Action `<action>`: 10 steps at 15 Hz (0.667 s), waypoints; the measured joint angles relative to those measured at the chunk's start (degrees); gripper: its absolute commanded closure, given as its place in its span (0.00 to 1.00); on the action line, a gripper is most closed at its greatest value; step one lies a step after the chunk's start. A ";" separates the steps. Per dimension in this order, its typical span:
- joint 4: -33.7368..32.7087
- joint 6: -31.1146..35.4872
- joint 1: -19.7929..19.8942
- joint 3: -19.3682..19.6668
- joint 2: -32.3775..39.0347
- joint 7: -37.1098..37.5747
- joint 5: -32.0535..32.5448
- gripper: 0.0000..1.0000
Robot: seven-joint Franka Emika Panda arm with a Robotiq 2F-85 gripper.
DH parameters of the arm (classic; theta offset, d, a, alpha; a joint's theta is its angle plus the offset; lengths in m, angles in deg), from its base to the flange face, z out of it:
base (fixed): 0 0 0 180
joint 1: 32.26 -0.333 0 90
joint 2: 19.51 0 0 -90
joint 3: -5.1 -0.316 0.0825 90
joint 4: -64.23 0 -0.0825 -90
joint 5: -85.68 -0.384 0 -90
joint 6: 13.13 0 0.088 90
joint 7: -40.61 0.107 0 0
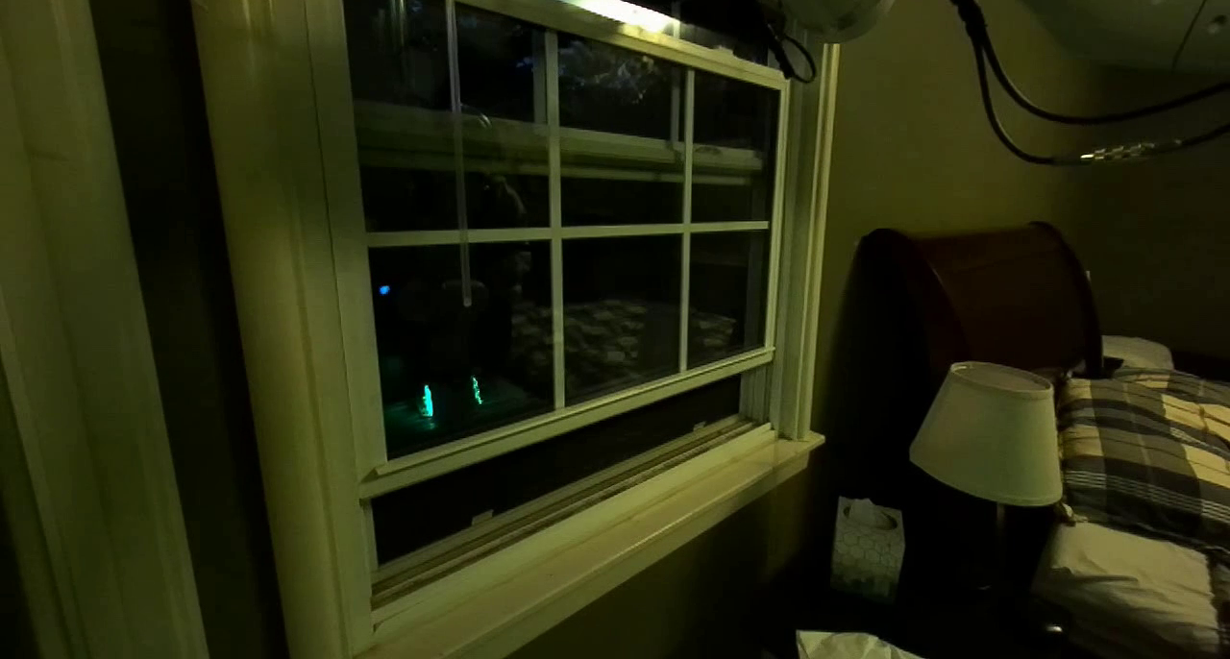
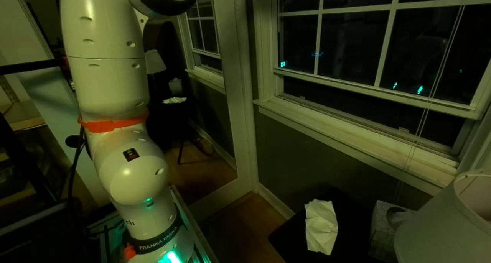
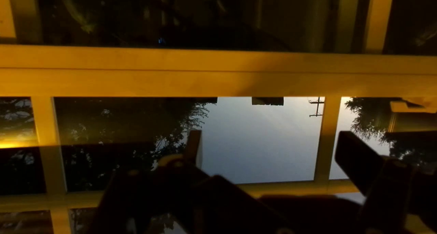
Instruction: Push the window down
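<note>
Just ahead of the end effector: the top rail of the window, running crosswise beyond both fingertips; the wrist view showed a space between, but whether they pressed anywhere I couldn't tell.
End effector: released, its fingers wide apart with nothing caught between them.
Window: partway up, its panes stretching away past the top rail from where the end effector stood.
Bottom rail: farthest from the end effector, and off the sill; both exterior views showed a dark strip between the two.
Arm: by the window's upper corner in an exterior view, the end effector itself lost in the gloom there.
Push so far: getting into place, as I judged it; how much of the window's drop was the arm's doing, nothing in sight told me.
Push left: whatever it took until the bottom rail met the sill. That strip looked short beside the window's full height, so I reckoned only a modest run to go.
</note>
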 measured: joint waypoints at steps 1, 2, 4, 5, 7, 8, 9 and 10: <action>-1.51 0.00 0.05 0.00 1.32 -0.24 -0.07 0.00; -3.05 0.00 0.12 0.00 2.66 -0.59 -0.23 0.00; -5.63 0.01 0.44 -0.19 5.00 -1.78 -1.15 0.00; -6.74 0.01 0.70 -0.31 6.06 -2.28 -1.47 0.00; -8.61 0.01 1.35 -0.43 7.97 -2.90 -1.80 0.00; -9.60 0.03 1.66 -0.44 8.77 -3.04 -1.82 0.00; -10.33 0.02 1.88 -0.58 9.34 -3.12 -1.92 0.00; -10.82 -0.06 1.99 -0.73 9.68 -3.15 -1.96 0.00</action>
